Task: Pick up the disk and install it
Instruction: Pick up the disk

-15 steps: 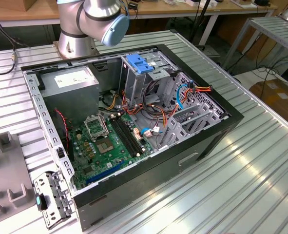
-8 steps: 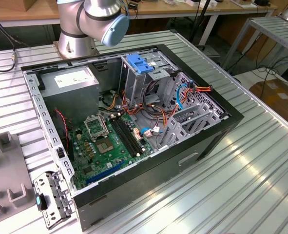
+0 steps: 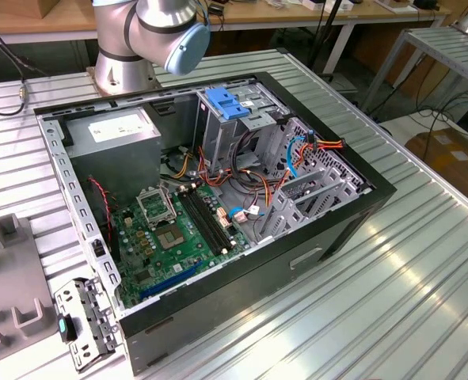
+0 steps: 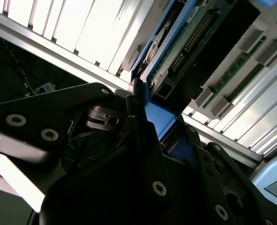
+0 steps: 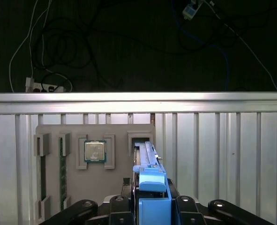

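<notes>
The disk (image 5: 146, 159) stands on edge in a slot of the grey fixture tray (image 5: 117, 180). One blue side rail (image 5: 152, 185) is turned up toward the arm. In the second wrist view its green circuit-board face (image 4: 185, 44) shows beside that rail. Standing upright leaves both flat faces open to a grasp from above, which is probably why the tray stores it this way.

The pincer (image 5: 152, 206) straddles the disk, with a black finger (image 4: 134, 110) tight against each side of the rail end. It looks pressed together on the disk across its thin dimension. Whether the disk has left its slot, I cannot tell.

On the same tray, a processor chip (image 5: 94, 151) lies flat in a framed pocket just beside the disk's slot. Memory sticks (image 5: 62, 173) stand in narrow holders farther along. Each part has its own seat, so it stays put for picking.

The tray rests on the ribbed aluminium counter (image 5: 222, 154). In the exterior view an open computer case (image 3: 329, 241) lies on its side on the counter. Its drive cage (image 3: 249, 131) carries a blue clip (image 3: 227, 104). The arm's base (image 3: 131, 67) stands behind the case.
</notes>
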`<action>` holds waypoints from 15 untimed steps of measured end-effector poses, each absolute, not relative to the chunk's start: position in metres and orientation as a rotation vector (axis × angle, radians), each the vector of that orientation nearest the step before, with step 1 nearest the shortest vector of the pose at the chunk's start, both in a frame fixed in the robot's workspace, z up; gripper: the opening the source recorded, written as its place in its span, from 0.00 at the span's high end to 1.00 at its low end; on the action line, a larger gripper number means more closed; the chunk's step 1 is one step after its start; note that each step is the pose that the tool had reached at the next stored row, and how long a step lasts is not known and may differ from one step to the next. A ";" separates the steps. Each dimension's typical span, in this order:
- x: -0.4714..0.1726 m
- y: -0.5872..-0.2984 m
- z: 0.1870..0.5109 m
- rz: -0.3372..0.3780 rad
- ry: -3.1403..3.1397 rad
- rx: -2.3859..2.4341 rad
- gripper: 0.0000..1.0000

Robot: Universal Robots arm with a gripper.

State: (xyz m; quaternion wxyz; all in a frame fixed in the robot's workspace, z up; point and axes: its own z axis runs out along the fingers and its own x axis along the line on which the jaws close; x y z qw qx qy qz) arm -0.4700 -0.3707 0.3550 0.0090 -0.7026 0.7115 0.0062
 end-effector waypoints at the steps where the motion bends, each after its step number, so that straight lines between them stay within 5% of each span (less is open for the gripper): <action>1: -0.470 -0.371 0.355 0.019 2.223 -2.195 0.63; 15: -0.470 -0.371 0.364 0.019 2.223 -2.195 0.63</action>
